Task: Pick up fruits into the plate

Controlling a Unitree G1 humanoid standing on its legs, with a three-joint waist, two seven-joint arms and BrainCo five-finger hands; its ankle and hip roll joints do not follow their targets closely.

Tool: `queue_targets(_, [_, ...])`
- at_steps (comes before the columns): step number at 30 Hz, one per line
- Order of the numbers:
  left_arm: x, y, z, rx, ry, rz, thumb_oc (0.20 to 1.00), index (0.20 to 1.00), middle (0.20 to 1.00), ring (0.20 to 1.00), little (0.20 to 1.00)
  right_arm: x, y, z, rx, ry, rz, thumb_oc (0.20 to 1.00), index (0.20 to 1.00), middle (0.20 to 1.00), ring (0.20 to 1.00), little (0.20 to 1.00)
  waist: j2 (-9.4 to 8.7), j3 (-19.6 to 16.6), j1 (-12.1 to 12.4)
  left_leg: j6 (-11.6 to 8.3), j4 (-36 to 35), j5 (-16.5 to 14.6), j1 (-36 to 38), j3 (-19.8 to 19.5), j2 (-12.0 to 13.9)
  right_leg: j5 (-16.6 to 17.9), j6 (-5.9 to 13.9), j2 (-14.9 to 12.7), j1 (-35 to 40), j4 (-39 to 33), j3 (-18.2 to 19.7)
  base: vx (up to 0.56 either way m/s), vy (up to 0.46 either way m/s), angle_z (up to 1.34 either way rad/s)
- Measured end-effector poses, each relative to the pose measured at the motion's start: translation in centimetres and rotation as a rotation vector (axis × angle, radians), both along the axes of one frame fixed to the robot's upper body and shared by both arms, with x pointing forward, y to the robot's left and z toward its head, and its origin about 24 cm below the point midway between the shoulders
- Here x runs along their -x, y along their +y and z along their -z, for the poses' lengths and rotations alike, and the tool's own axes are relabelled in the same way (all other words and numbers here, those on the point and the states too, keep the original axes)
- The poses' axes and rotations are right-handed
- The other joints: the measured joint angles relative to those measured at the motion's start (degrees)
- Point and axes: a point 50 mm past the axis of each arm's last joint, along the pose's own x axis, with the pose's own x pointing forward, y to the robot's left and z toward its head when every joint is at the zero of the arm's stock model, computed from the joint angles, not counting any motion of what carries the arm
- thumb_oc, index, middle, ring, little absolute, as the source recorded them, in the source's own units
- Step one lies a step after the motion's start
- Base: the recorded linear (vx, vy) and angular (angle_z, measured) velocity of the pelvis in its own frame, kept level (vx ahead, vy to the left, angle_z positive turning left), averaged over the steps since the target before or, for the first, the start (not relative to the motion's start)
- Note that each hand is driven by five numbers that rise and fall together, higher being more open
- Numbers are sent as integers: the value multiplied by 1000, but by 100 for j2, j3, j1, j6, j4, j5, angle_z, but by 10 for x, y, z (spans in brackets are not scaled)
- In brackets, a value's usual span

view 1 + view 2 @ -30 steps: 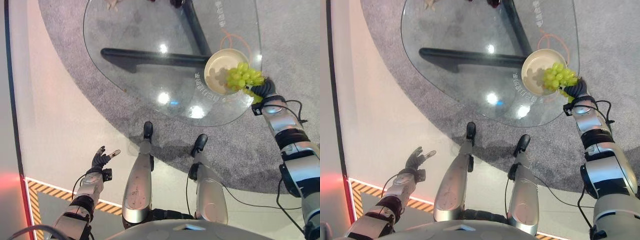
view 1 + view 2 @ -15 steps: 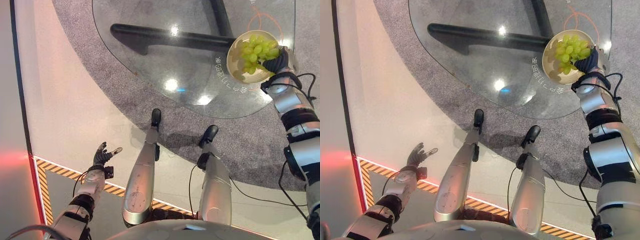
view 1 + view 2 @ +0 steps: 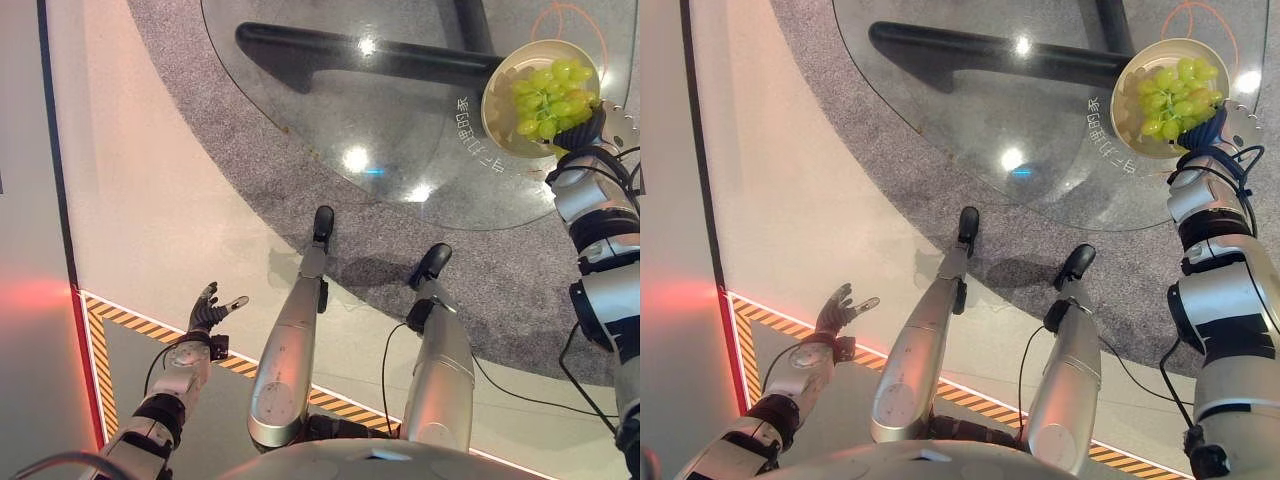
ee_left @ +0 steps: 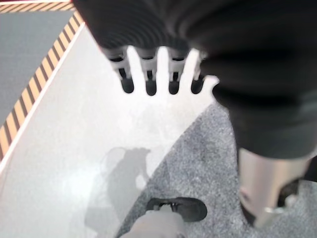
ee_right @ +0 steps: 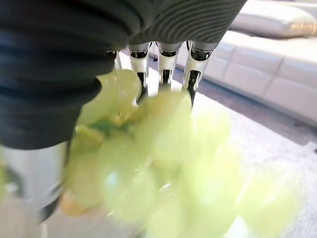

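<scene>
Fingers (image 5: 166,62) of the right hand (image 3: 585,125) open to release the green grape bunch (image 3: 548,96) over the cream plate (image 3: 1132,78) (glass table (image 3: 400,120) beneath); left hand (image 3: 212,312) hangs spread, empty.

White lettering on the glass table (image 3: 400,120) (illegible).

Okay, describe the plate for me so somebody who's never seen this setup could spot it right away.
Start at the big clear glass table standing on the grey carpet. Follow its curved edge to the robot's right, where the right robot hand reaches in. The plate is the round cream dish there, the one with a bunch of green grapes in it.
</scene>
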Motion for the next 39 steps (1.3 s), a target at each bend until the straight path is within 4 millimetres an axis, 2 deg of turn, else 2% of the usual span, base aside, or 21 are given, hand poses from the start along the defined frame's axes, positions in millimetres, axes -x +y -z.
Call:
queue_targets(8, [-1, -2, -1, 0, -8, 2, 1000, 1000, 1000, 1000, 1000, 2, -2, 3, 116, 71, 1, 1000, 1000, 1000, 1000, 1000, 30, -2, -20, 0, 0, 0, 1, 0, 1, 20, -6, 3, -2, -1, 3, 0, 0, 0])
queue_targets(12, [-1, -1, -1, -1, -9, 1, 1000, 1000, 1000, 1000, 1000, 1, 1, 5, 147, 41, -34, 1000, 1000, 1000, 1000, 1000, 30, -2, -23, 3, 2, 5, 30, 2, 1, 35, -1, 6, 24, 0, 3, -73, 24, 0])
queue_targets(17, [-1, -1, -1, -1, -8, 0, 1000, 1000, 1000, 1000, 1000, -5, 27, -6, 275, -117, -212, 1000, 1000, 1000, 1000, 1000, 30, -2, -113, 3, 2, 5, 65, 8, 8, 34, -2, 10, 58, -6, 3, -13, 5, 0])
queue_targets(20, [-1, -1, -1, -1, -8, -2, 1000, 1000, 1000, 1000, 1000, -4, 37, -1, 336, -156, -301, 1000, 1000, 1000, 1000, 1000, 29, -3, -146, 3, 2, 4, 151, 10, 10, 35, -2, 12, 147, -11, 2, -25, 3, 0])
queue_targets(23, [-2, -1, -1, -1, -7, -3, 1000, 1000, 1000, 1000, 1000, -4, 41, 6, 390, -123, -351, 1000, 1000, 1000, 1000, 1000, 27, -4, -175, 3, -1, 2, 245, 12, 15, 35, -2, 19, 245, -30, 1, -49, -16, 0])
queue_targets(29, [-3, 0, -1, 3, -8, -9, 1000, 1000, 1000, 1000, 1000, -5, 44, 29, 541, 133, -424, 1000, 1000, 1000, 1000, 1000, 20, -5, -253, 4, -6, 2, 377, 3, 45, 42, -8, 56, 416, -80, -19, -46, -50, 0])
queue_targets(30, [-3, 0, -1, 3, -8, -9, 1000, 1000, 1000, 1000, 1000, -5, 44, 29, 541, 133, -424, 1000, 1000, 1000, 1000, 1000, 20, -5, -253, 4, -6, 2, 377, 3, 45, 42, -8, 56, 416, -80, -19, 0, 0, 0])
queue_targets(31, [-2, 0, -1, 2, -6, -10, 1000, 1000, 1000, 1000, 1000, -2, 41, 42, 553, 203, -426, 1000, 1000, 1000, 1000, 1000, 15, -6, -267, 4, -15, 2, 510, -21, 53, 53, -22, 71, 592, -148, -54, -40, -27, 5])
queue_targets(36, [-4, 3, -2, -4, -7, -17, 1000, 1000, 1000, 1000, 1000, 6, 35, 69, 523, 302, -434, 1000, 1000, 1000, 1000, 1000, -25, -22, -291, 3, -136, -7, 965, -38, 78, 98, -18, 122, 1133, -396, -139, -70, -8, 4])
queue_targets(38, [-4, 6, -1, -17, 9, -25, 1000, 1000, 1000, 1000, 1000, 12, 37, 88, 468, 329, -454, 1000, 1000, 1000, 1000, 1000, -62, -31, -293, -2, -264, -12, 1335, -17, 96, 126, -4, 160, 1510, -568, -148, -24, 10, -4])
queue_targets(39, [-4, 8, -1, -21, 11, -33, 1000, 1000, 1000, 1000, 1000, 17, 40, 104, 412, 340, -466, 1000, 1000, 1000, 1000, 1000, -100, -41, -301, -4, -360, -19, 1577, 2, 119, 129, 2, 196, 1757, -688, -153, -2, 10, -5])
